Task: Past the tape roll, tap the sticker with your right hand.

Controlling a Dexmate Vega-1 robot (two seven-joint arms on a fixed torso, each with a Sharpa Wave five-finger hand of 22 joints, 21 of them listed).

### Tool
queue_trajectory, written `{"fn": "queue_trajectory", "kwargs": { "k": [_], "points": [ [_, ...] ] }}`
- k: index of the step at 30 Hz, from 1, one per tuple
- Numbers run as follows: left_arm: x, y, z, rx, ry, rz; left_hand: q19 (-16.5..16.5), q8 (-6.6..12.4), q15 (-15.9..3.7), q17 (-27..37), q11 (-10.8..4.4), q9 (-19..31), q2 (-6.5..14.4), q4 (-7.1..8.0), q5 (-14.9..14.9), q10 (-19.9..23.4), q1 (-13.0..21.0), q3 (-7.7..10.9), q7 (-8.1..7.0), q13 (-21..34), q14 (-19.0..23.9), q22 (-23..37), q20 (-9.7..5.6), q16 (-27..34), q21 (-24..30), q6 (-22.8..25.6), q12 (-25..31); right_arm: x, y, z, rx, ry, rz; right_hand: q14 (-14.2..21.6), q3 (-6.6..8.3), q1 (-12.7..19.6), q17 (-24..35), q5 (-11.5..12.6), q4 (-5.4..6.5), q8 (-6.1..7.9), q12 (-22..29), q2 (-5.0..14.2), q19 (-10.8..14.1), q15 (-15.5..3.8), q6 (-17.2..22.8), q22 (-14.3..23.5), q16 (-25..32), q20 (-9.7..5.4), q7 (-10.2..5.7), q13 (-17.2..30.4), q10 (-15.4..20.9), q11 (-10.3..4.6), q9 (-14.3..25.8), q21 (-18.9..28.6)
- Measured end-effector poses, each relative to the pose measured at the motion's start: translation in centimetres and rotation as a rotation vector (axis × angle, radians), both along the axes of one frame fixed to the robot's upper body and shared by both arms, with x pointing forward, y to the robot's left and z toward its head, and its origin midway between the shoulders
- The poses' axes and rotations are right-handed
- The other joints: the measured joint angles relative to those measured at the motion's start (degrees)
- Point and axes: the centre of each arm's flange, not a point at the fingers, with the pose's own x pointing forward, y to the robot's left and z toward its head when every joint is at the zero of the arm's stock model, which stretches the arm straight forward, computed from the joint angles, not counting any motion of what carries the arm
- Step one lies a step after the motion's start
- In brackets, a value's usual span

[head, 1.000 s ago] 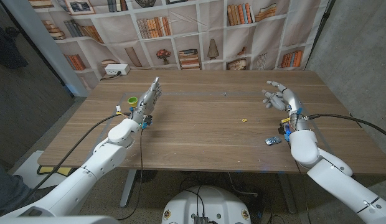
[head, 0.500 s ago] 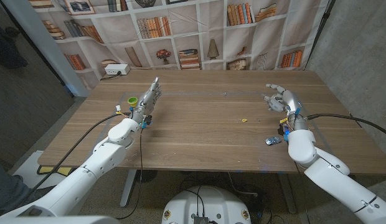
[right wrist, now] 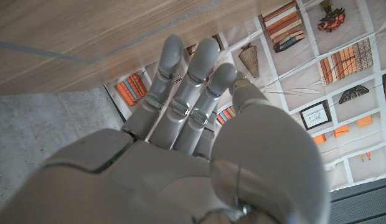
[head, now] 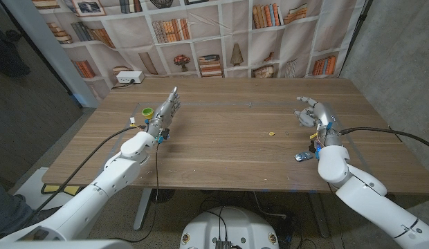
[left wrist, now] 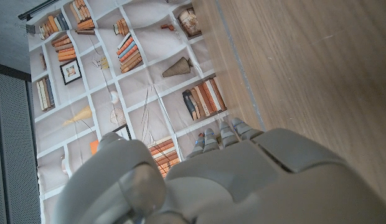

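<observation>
On the wooden surface [head: 228, 138], the open, empty right hand [head: 311, 113] risked missing the small yellow sticker [head: 271, 133], well apart leftward.

Your right hand [head: 311, 113] has dropped and pulled back toward the robot vs 1 s ago: it was raised w/ fingers spread wide near the table's [head: 228, 149] right edge, now it sits lower, closer to the tabletop, fingers less splayed and drawn nearer together. The right forearm [head: 332, 160] has shifted slightly left w/ it, so it now sits just right of the small silver object [head: 302, 156] by the wrist.
</observation>
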Motion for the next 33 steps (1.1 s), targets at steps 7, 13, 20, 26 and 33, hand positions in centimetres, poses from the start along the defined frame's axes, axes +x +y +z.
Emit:
{"fn": "queue_trajectory", "kwargs": {
  "k": [7,13,20,26,33],
  "points": [
    [0.1,-0.2,0.3,0.01,0.0,-0.003,0.0,0.0,0.0,0.0,-0.03,0.0,0.0,0.0,-0.29,0.58,0.0,0.0,0.31,0.0,0.0,0.0,0.0,0.0,-0.1,0.31,0.0,-0.2,0.6,-0.2,-0.031,0.013,-0.019,0.04,-0.21,0.22,0.0,0.3,0.87,0.0,0.0,0.22,0.0,-0.03,0.72,0.27,0.0,0.0,-0.11,-0.48,0.0,0.0,-0.05,0.67],
    [0.2,-0.4,0.4,0.019,0.002,-0.003,0.0,0.0,0.0,0.0,-0.03,0.0,0.47,0.0,-0.29,0.57,0.47,0.0,0.0,0.0,0.0,0.0,0.0,0.0,-0.1,0.62,0.0,-0.5,0.9,-0.4,-0.06,0.027,-0.04,0.57,-0.64,-0.62,-0.26,0.52,1.63,0.0,-0.06,1.06,0.0,0.04,1.47,0.1,-0.21,0.0,-0.84,-1.54,0.5,0.1,-0.17,1.5],
    [0.3,-0.6,0.7,0.027,-0.002,-0.005,-0.01,0.0,0.0,0.0,-0.03,0.0,0.46,0.0,-0.29,0.57,0.47,0.0,0.0,0.0,-0.01,0.0,0.0,-0.27,-0.1,0.62,0.0,-0.8,1.7,-0.9,-0.121,0.063,-0.05,0.57,-1.08,-1.59,-0.53,0.96,2.21,0.0,-0.26,2.04,0.0,0.04,1.53,0.1,-0.66,0.0,-0.9,-2.37,1.11,0.1,-0.17,2.37],
    [0.5,-0.9,0.8,0.033,-0.002,-0.006,1.02,0.0,-0.3,0.0,-0.05,0.0,0.46,-0.16,-0.5,0.59,0.46,-0.17,0.0,0.0,0.29,0.08,-0.38,-0.27,-0.1,0.62,-0.39,-0.9,2.5,-1.2,-0.168,0.086,-0.054,1.13,-1.37,-2.76,-1.53,1.41,2.49,0.0,-1.54,2.57,0.0,0.04,1.92,-0.17,-1.86,0.0,-1.29,-4.79,1.43,0.38,-0.44,3.51],
    [0.6,-1.1,1.0,0.042,0.0,-0.01,2.36,-0.22,-0.3,0.0,-0.15,0.0,0.46,-0.24,-0.5,1.3,0.46,-0.24,0.42,0.0,0.9,0.14,-0.92,-0.27,-0.1,1.03,-0.39,-0.8,3.1,-1.4,-0.204,0.097,-0.055,1.52,-1.56,-3.19,-1.86,1.85,2.3,-0.14,-1.56,3.01,0.01,0.14,2.05,-0.43,-2.37,0.0,-1.43,-6.02,2.55,0.1,-0.43,4.61]
  ]
}}
